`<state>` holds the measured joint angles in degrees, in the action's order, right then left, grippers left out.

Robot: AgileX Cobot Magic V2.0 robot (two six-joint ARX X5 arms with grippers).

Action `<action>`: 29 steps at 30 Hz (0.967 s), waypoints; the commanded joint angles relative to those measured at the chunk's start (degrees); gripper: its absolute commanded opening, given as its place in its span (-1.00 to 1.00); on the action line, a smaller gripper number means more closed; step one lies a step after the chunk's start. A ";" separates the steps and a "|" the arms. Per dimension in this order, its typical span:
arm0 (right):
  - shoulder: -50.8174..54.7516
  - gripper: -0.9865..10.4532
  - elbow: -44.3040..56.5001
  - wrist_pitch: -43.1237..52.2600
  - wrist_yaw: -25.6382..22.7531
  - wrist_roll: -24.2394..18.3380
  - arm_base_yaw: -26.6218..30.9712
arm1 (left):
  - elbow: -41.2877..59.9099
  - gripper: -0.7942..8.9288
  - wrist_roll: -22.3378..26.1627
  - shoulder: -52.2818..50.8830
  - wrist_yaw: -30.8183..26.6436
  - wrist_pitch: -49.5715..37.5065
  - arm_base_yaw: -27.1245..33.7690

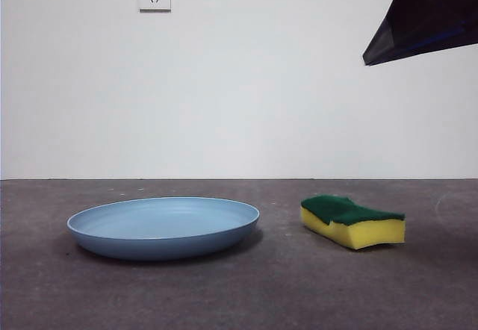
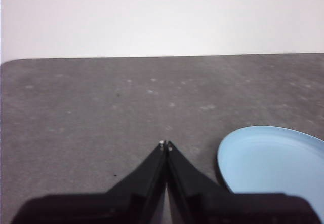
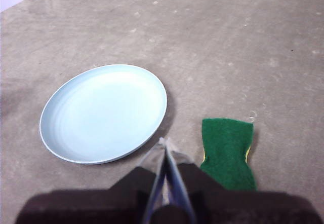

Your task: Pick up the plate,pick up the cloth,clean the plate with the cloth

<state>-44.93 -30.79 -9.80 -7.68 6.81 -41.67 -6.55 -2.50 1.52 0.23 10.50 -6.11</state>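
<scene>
- Plate [image 1: 163, 228]: large, round, shallow, light blue, with faint concentric rings inside; resting flat and upright on the grey table surface, empty, untouched. Seen whole from the right wrist [image 3: 104, 113], only partly from the left wrist [image 2: 273, 163].
- Cloth [image 1: 352, 222]: small rectangular sponge block, yellow body under a dark green scouring layer, wavy-cut sides; lying flat with the green face up [image 3: 228, 152], beside the plate and apart from it, a strip of bare table between the 2. Much narrower than the plate.
</scene>
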 commanded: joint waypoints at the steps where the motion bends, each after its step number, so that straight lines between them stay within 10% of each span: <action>1: 0.04 -0.83 0.31 0.31 -0.17 -0.24 -0.02 | 2.49 -0.84 1.07 -1.14 0.17 -2.21 0.79; 29: 0.04 -0.83 0.31 0.31 -0.15 -0.24 -0.02 | 6.32 -0.84 1.05 -1.33 -0.11 0.04 1.73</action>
<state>-44.93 -30.79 -9.82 -7.68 6.81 -41.67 -0.99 -2.07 0.34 0.16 10.63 -4.60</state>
